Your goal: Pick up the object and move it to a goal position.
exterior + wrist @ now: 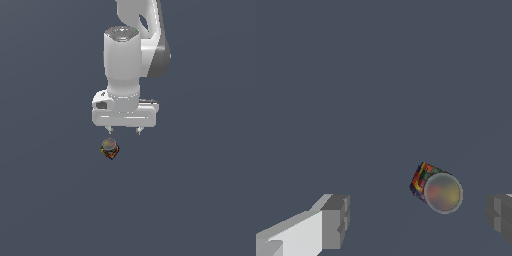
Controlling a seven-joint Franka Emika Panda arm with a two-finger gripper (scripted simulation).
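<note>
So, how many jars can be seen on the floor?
1. The patchwork jar stands on the grey floor, below the open gripper, nearer one fingertip than the other. Nothing else is visible.

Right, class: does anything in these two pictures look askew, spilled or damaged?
Nothing stands out. The jar stands upright and whole, nothing spilled. The open gripper hangs above it, with the jar nearer one finger than the other.
</note>
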